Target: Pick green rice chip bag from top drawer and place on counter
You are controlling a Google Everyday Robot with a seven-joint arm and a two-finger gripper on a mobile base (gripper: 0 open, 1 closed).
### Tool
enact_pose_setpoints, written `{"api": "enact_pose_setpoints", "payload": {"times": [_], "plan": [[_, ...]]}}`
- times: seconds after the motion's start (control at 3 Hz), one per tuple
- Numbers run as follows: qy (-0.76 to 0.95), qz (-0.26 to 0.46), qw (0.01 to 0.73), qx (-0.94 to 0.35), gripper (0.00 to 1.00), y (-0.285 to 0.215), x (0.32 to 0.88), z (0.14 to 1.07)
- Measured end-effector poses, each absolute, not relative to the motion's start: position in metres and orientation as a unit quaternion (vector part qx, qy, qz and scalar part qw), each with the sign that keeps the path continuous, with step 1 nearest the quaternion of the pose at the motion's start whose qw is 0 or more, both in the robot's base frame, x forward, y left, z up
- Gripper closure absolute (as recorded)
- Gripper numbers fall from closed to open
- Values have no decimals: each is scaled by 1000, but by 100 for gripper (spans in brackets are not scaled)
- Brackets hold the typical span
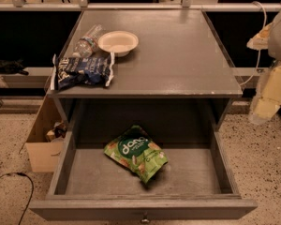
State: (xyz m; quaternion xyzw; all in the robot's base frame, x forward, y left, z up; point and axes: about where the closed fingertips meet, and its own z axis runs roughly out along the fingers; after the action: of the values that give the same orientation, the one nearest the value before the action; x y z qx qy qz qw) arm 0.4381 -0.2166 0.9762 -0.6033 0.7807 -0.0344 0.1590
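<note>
**Green rice chip bag** (136,159): crinkly light-green packet with a dark green round logo lettered "dang" in white. Lies flat and face up on the drawer floor, near centre, top corner toward 12 o'clock.

**Top drawer** (84,209): grey wood, shallow, pulled fully open.

**Counter** (178,55): flat matte grey top, at 12 o'clock from the bag.

**Gripper** (266,100): pale, off the counter's edge at 3 o'clock.

The top drawer (145,205) is pulled out at the bottom of the frame, open above and walled at both sides. Its middle is taken by the green rice chip bag (136,158). The counter (187,55) is filled at its upper left by a blue snack bag (82,71), a bottle (88,40) and a bowl (118,42). The gripper (270,90) is seen at the right edge.
</note>
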Motion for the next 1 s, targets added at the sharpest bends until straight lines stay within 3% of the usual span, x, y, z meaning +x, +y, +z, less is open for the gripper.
{"api": "enact_pose_setpoints", "payload": {"times": [0.67, 1.0], "plan": [[784, -29, 163, -598, 0, -217, 437, 972], [804, 16, 174, -568, 0, -206, 435, 941]]}}
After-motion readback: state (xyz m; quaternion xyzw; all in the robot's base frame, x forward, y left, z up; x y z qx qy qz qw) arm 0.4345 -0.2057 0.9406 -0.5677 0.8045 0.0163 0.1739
